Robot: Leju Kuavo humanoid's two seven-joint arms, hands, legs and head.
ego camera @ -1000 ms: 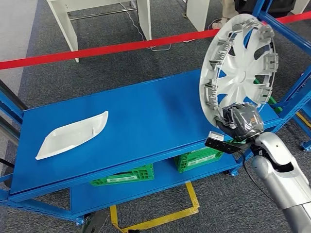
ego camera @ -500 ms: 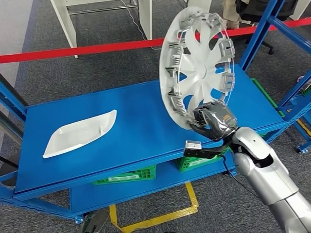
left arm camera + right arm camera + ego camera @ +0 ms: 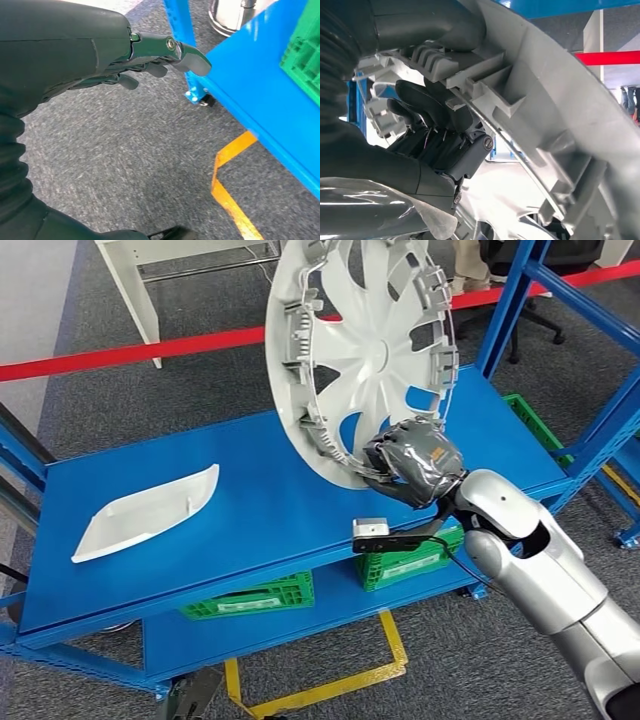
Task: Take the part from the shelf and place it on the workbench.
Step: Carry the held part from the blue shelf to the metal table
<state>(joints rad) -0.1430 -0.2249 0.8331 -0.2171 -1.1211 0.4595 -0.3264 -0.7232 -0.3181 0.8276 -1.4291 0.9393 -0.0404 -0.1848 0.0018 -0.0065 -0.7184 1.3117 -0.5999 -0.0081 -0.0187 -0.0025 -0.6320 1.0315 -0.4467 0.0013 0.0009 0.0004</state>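
A large silver-white wheel cover (image 3: 362, 350) stands upright above the blue workbench top (image 3: 256, 500), its clip-lined inner side facing me. My right hand (image 3: 411, 462) grips its lower rim. In the right wrist view the dark fingers (image 3: 429, 105) curl over the cover's ribbed rim (image 3: 531, 120). A white curved trim part (image 3: 143, 512) lies flat at the bench's left. My left hand (image 3: 151, 55) hangs over grey carpet with its fingers loosely extended and nothing in them.
Green crates (image 3: 253, 600) sit on the bench's lower shelf. Blue rack posts (image 3: 521, 300) rise at the right, with another green crate (image 3: 532, 420) beside them. A red barrier tape (image 3: 151, 348) runs behind the bench. Yellow floor lines (image 3: 332, 690) mark the carpet in front.
My right hand has carried the wheel cover leftward from the bench's right end toward its middle. The camera has shifted too. The white trim part lies as before.
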